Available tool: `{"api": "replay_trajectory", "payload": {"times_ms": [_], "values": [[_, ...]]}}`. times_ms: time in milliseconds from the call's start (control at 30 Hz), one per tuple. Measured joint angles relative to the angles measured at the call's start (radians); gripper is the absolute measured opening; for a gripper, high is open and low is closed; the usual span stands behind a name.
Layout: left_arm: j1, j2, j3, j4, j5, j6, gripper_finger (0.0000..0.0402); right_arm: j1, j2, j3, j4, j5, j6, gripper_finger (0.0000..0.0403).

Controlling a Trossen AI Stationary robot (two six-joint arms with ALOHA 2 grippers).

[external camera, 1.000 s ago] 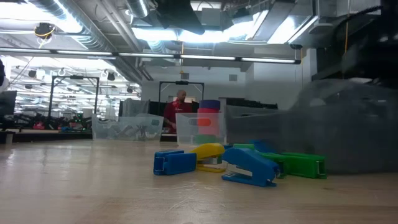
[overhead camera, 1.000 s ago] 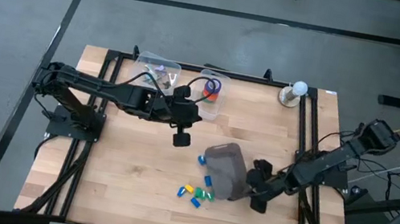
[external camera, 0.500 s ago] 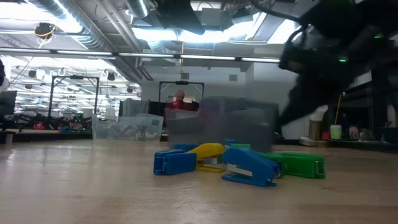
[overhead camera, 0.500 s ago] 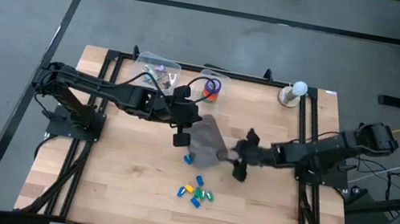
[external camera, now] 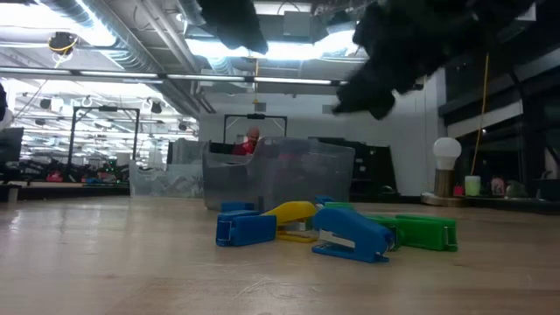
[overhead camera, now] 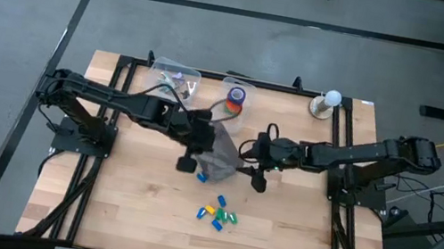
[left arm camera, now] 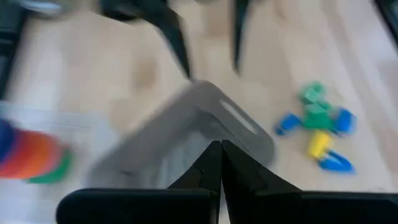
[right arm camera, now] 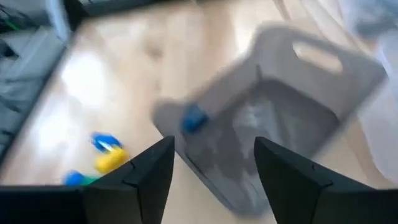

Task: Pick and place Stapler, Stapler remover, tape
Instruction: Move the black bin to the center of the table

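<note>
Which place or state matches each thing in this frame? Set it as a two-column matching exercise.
Things:
1. left gripper
2. right gripper
3. tape
4. small coloured staplers

Places or states:
A. piled loose on the wood, on the near side of the grey bin
B. fingers part open, facing the grey bin
C. stacked near the table's far edge
D. fingers shut, at the grey bin

Pairs: 1-D, 2-B, 3-C, 4-A
</note>
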Motion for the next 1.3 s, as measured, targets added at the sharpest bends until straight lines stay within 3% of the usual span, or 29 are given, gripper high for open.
{"api": "replay_trajectory", "payload": {"times_ms": [300, 433, 633, 800, 1000, 1133, 1300], "values": [[-0.054, 0.1, -0.002, -0.121, 0.028, 0.109, 0.0003, 0.001, -0.076, 0.121, -0.04, -0.215, -0.052, 0.0225], [-0.078, 0.151, -0.002, -0.137, 0.023, 0.145, 0.0002, 0.002, -0.185, 0.085, -0.185, -0.198, -0.01, 0.0225], [-0.123, 0.17, -0.002, -0.19, 0.088, 0.144, 0.0002, 0.053, -0.397, -0.004, -0.218, -0.188, 0.094, 0.0225], [-0.167, 0.169, -0.045, -0.188, 0.118, 0.159, 0.0002, 0.156, -0.555, -0.066, -0.214, -0.048, 0.146, 0.0225], [-0.205, 0.174, -0.101, -0.098, 0.0, 0.189, 0.0003, 0.302, -0.662, -0.131, -0.188, 0.155, 0.189, 0.0225], [-0.201, 0.173, -0.107, -0.048, -0.048, 0.192, 0.0002, 0.367, -0.637, -0.168, -0.202, 0.185, 0.28, 0.0225], [-0.157, 0.173, -0.107, 0.064, -0.081, 0.206, 0.0003, 0.412, -0.49, -0.194, -0.204, 0.153, 0.349, 0.0225]]}}
